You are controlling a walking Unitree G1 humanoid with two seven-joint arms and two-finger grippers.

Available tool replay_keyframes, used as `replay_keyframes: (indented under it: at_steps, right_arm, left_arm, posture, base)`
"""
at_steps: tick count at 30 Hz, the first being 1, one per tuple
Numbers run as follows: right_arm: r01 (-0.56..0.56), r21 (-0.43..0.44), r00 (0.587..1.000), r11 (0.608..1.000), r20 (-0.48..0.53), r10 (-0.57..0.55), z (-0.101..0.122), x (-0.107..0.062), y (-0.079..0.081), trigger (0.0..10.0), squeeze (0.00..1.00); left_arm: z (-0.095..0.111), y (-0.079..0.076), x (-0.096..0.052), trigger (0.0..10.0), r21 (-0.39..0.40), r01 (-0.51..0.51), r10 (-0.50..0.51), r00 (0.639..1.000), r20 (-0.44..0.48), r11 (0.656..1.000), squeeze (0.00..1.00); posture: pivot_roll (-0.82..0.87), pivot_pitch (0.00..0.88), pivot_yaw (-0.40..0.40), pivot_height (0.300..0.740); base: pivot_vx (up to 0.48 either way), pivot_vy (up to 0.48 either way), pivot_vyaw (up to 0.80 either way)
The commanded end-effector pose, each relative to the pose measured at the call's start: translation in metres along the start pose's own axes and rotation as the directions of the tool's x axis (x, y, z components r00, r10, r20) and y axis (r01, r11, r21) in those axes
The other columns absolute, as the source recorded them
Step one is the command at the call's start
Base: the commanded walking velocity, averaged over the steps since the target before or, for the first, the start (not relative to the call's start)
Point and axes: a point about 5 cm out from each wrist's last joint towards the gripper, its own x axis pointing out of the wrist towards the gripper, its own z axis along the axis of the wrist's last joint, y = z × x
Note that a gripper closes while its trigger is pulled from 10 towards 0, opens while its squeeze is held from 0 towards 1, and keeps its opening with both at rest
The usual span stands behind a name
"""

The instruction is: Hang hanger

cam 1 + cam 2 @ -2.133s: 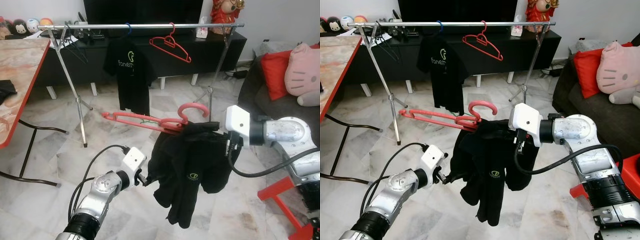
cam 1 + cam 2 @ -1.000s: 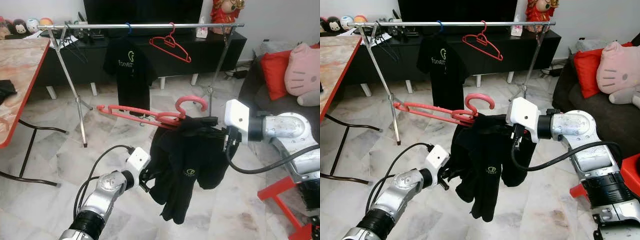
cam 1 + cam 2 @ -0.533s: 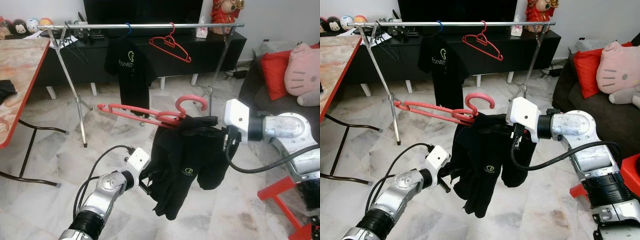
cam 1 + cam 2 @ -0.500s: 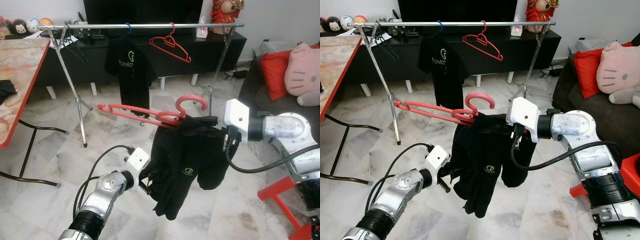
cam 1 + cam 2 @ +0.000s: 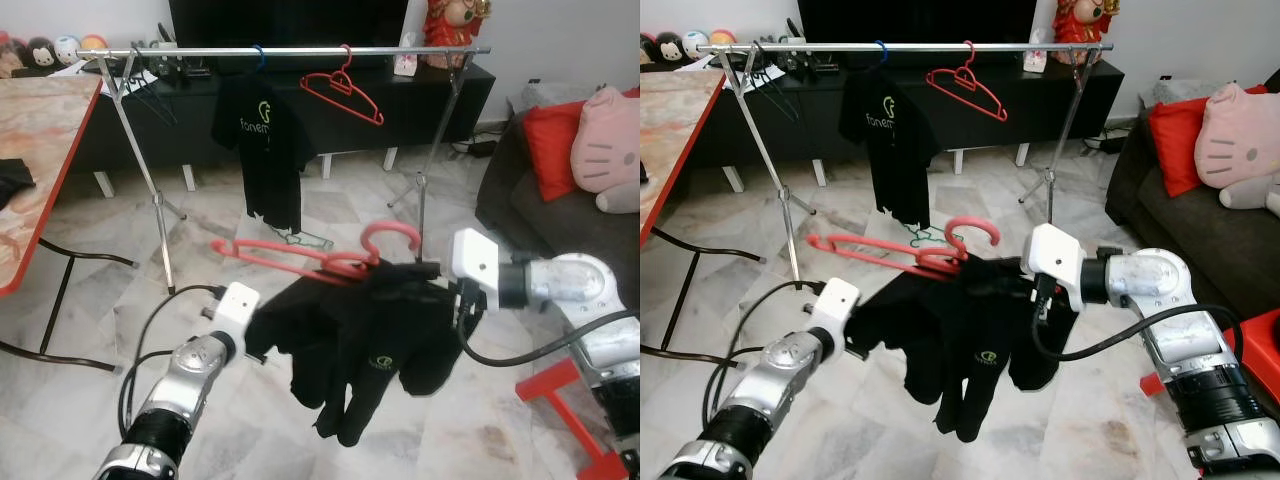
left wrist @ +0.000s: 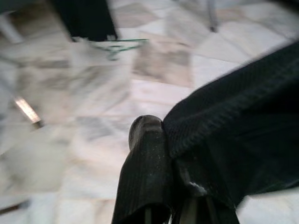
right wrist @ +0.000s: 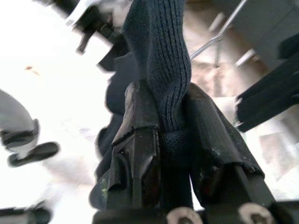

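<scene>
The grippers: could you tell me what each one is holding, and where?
Both hold the black shirt: left gripper pinches its left edge, right gripper its collar.

hanging black t-shirt [image 5: 888,130] lettered "fone…", rest unreadable

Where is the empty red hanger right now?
In the left eye view, the empty red hanger hangs on the silver rail, just right of the black T-shirt.

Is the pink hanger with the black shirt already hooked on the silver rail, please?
No, the pink hanger hangs in mid-air well below the silver rail, carrying the black shirt.
</scene>
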Motion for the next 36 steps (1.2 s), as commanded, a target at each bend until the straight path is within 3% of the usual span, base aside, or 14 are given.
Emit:
replay_keyframes:
  at_steps: [1,2,3,4,9,12,13,19,23,26,31,36]
  right_arm:
    - [-0.013,0.003,1.0,1.0,0.003,0.013,-0.004,-0.013,0.0,0.0,0.0]
    - [-0.027,0.017,1.0,0.999,0.0,0.027,-0.008,-0.014,0.003,0.0,0.0]
    - [-0.035,0.027,0.999,0.999,-0.002,0.035,-0.01,-0.015,0.005,0.0,0.0]
    - [-0.052,0.04,0.999,0.998,0.0,0.052,-0.014,-0.016,0.007,0.0,0.0]
    - [-0.105,0.091,0.994,0.99,-0.031,0.108,-0.028,-0.023,0.017,0.0,0.0]
    - [-0.109,0.063,0.973,0.992,-0.198,0.119,-0.048,-0.03,0.021,0.0,0.0]
    - [-0.099,0.06,0.972,0.993,-0.207,0.109,-0.049,-0.031,0.02,0.0,0.0]
    - [-0.055,0.044,0.971,0.998,-0.228,0.063,-0.051,-0.035,0.014,0.0,0.0]
    - [-0.055,-0.03,0.9,0.998,-0.433,0.037,-0.07,-0.047,0.014,0.0,0.0]
    - [-0.061,-0.033,0.895,0.998,-0.445,0.041,-0.071,-0.048,0.015,0.0,0.0]
    - [-0.07,-0.083,0.85,0.994,-0.526,0.015,-0.08,-0.049,0.014,0.0,0.0]
    - [-0.054,-0.104,0.846,0.993,-0.533,-0.01,-0.082,-0.043,0.012,0.0,0.0]
  left_arm:
    - [-0.011,0.018,-0.004,0.0,-0.005,-0.104,0.104,0.992,-0.074,0.995,0.0]
    - [-0.014,0.021,-0.005,0.9,-0.008,-0.118,0.117,0.989,-0.089,0.993,0.0]
    - [-0.016,0.023,-0.005,0.9,-0.011,-0.127,0.125,0.987,-0.098,0.992,0.0]
    - [-0.02,0.028,-0.007,10.0,-0.02,-0.152,0.148,0.982,-0.117,0.988,0.0]
    - [-0.031,0.044,-0.013,10.0,-0.048,-0.234,0.224,0.962,-0.159,0.971,0.0]
    - [-0.038,0.053,-0.018,10.0,-0.041,-0.266,0.255,0.95,-0.181,0.963,0.0]
    - [-0.039,0.054,-0.019,10.0,-0.041,-0.268,0.256,0.948,-0.186,0.963,0.0]
    - [-0.042,0.055,-0.019,10.0,-0.041,-0.28,0.267,0.942,-0.202,0.959,0.0]
    - [-0.044,0.055,-0.019,10.0,-0.045,-0.28,0.265,0.941,-0.21,0.959,0.0]
    - [-0.043,0.055,-0.019,10.0,-0.044,-0.279,0.264,0.942,-0.209,0.959,0.0]
    - [-0.039,0.056,-0.017,10.0,-0.04,-0.274,0.261,0.944,-0.202,0.961,0.0]
    - [-0.033,0.055,-0.015,10.0,-0.027,-0.237,0.228,0.956,-0.184,0.971,0.0]
  posture:
    - [-0.08,0.0,-0.09,0.74]
    - [-0.08,0.0,-0.089,0.74]
    - [-0.08,0.0,-0.089,0.74]
    - [-0.08,0.0,-0.089,0.74]
    - [-0.08,0.0,-0.084,0.74]
    - [-0.08,0.0,-0.082,0.74]
    - [-0.08,0.0,-0.082,0.74]
    - [-0.09,0.0,-0.079,0.74]
    - [-0.09,0.0,-0.077,0.74]
    - [-0.09,0.0,-0.079,0.74]
    - [-0.09,0.0,-0.081,0.74]
    - [-0.08,0.0,-0.085,0.74]
  base:
    - [0.0,0.0,0.0]
    - [0.0,0.0,0.0]
    - [0.0,0.0,0.0]
    - [0.0,0.0,0.0]
    - [0.0,0.0,0.0]
    - [0.0,0.0,0.0]
    - [0.0,0.0,0.0]
    - [0.0,0.0,0.0]
    - [0.0,0.0,0.0]
    - [0.0,0.0,0.0]
    - [0.0,0.0,0.0]
    - [0.0,0.0,0.0]
